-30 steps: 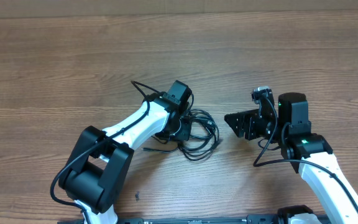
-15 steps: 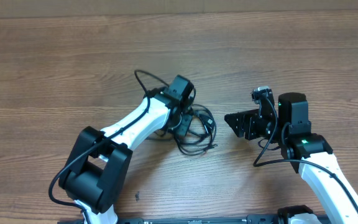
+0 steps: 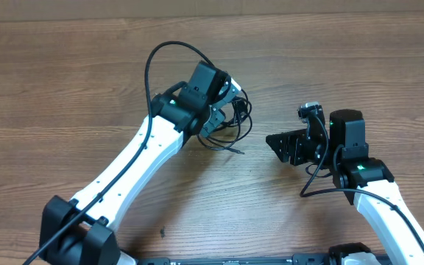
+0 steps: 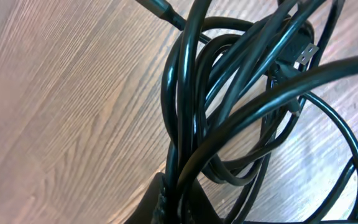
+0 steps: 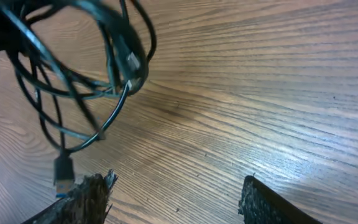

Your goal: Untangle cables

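Cables (image 4: 185, 124) are smooth glossy black plastic, with a shiny metal plug tip (image 4: 307, 53). Table (image 3: 65, 81) is wood-grain with a satin sheen. Right gripper (image 5: 176, 183) pads (image 5: 89, 199) look matt black, rough, kinda frayed. Arm shells (image 3: 142, 151) are smooth white plastic.

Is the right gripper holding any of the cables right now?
No; the right gripper is open and empty, and the cables hang apart from its fingers.

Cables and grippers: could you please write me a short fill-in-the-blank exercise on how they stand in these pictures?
1. Open or shut: the left gripper is ____ on the cables.
2. The right gripper is ____ and holds nothing.
3. The table has a top of ____.
Missing words: shut; open; wood.
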Available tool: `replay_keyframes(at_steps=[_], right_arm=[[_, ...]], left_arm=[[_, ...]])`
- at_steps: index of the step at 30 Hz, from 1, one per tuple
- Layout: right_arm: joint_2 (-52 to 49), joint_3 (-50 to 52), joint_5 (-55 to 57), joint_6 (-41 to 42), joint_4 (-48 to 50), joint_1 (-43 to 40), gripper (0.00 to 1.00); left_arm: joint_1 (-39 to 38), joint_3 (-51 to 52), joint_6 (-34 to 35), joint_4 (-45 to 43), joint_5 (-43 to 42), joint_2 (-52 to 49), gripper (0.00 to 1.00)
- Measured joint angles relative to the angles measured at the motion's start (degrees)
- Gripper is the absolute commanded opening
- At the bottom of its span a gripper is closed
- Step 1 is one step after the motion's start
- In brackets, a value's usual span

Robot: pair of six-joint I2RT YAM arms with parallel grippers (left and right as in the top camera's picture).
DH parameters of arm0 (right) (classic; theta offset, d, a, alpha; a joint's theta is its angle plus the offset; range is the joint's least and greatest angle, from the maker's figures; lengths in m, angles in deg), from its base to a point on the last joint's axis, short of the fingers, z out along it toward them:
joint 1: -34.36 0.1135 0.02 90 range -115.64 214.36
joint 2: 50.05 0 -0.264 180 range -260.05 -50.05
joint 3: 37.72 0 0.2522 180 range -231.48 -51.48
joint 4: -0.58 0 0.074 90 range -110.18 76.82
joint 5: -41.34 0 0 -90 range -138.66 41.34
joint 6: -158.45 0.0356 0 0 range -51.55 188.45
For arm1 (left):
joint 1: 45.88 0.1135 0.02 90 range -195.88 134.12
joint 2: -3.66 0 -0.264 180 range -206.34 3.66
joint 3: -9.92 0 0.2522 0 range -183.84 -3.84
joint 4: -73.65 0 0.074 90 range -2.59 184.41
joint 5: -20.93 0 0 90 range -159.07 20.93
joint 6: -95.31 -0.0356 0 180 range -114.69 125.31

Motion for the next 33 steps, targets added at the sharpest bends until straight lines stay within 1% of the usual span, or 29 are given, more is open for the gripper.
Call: replay_keyframes(at_steps=[4, 6, 7, 10, 16, 24, 30, 33], right_arm=[[0.0, 0.0, 0.0, 1.0, 2.0, 0.0, 0.67], [0.0, 0.0, 0.0, 2.9, 3.4, 0.0, 0.69], [0.0, 0.0, 0.0, 4.0, 4.3, 0.0, 0.69], [0.0, 0.0, 0.0, 6.6, 5.3, 0.0, 0.69], [0.0, 0.0, 0.0, 8.4, 5.4, 0.0, 0.7], [0.0, 0.0, 0.0, 8.8, 5.4, 0.0, 0.7], [0.0, 0.0, 0.7, 8.8, 5.3, 0.0, 0.7], [0.0, 0.0, 2.1, 9.0, 4.6, 0.0, 0.69]], left_arm=[[0.0, 0.0, -6.0, 3.3, -2.5, 0.2, 0.04], [0.0, 0.0, -10.2, 5.8, -5.9, 0.2, 0.04], [0.0, 0.0, -12.9, 6.4, -8.4, 0.2, 0.04], [0.0, 0.0, -18.1, 7.3, -14.3, 0.2, 0.04], [0.0, 0.0, -25.8, 7.2, -25.9, 0.2, 0.04], [0.0, 0.0, -29.2, 7.0, -32.5, 0.2, 0.04], [0.0, 0.0, -29.5, 7.2, -33.6, 0.2, 0.04], [0.0, 0.0, -31.3, 9.6, -33.7, 0.2, 0.04]])
